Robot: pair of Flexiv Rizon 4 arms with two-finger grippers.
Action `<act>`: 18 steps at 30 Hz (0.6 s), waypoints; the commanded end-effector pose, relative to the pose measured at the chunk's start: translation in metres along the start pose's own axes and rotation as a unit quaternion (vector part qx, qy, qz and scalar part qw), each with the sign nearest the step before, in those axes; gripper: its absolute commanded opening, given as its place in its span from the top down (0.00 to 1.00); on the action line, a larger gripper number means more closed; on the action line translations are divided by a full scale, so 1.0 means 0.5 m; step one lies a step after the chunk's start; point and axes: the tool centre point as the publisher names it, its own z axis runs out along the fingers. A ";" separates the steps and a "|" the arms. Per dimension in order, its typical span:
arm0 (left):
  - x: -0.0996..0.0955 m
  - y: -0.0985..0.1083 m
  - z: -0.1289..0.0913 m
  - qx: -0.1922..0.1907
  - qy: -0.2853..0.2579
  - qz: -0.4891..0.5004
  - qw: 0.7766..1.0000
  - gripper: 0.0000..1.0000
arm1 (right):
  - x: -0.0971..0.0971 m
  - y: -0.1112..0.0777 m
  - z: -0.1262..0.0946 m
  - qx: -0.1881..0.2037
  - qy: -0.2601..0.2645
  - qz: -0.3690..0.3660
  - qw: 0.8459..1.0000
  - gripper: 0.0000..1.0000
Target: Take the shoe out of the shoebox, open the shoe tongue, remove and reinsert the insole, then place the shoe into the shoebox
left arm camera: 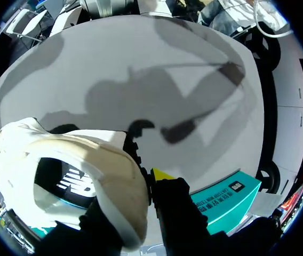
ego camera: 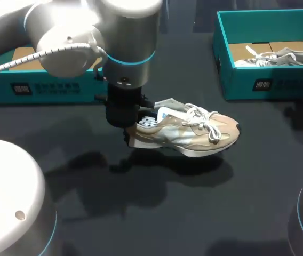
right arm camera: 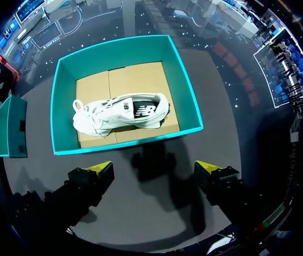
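Two teal boxes at the back of the tabletop [ego camera: 157,213]: left box [ego camera: 39,88] behind left jaws clamped on the heel of the tan shoe [ego camera: 194,130] mid-tabletop, toe rightward, then right shoebox [ego camera: 269,85] holding a white shoe [ego camera: 285,57], right jaws spread wide above.

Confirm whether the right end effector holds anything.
No: the right end effector is open and empty, and the white shoe lies in the box ahead of it.

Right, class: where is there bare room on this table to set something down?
Free: the table in front of the beige sneaker, and the strip between the left shoebox and right shoebox. Crowded: around the left tool at the sneaker's heel.
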 end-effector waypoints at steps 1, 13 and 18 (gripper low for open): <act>-0.048 -0.004 0.043 -0.001 0.009 -0.001 1.000 1.00 | 0.000 -0.001 0.000 0.000 0.000 0.000 1.000 0.00; -0.101 -0.018 0.132 -0.010 0.009 0.011 1.000 1.00 | 0.000 -0.001 0.000 0.000 0.000 0.000 1.000 0.00; -0.110 -0.020 0.165 -0.014 0.007 0.017 1.000 1.00 | 0.000 -0.001 0.000 0.000 0.000 0.000 1.000 0.00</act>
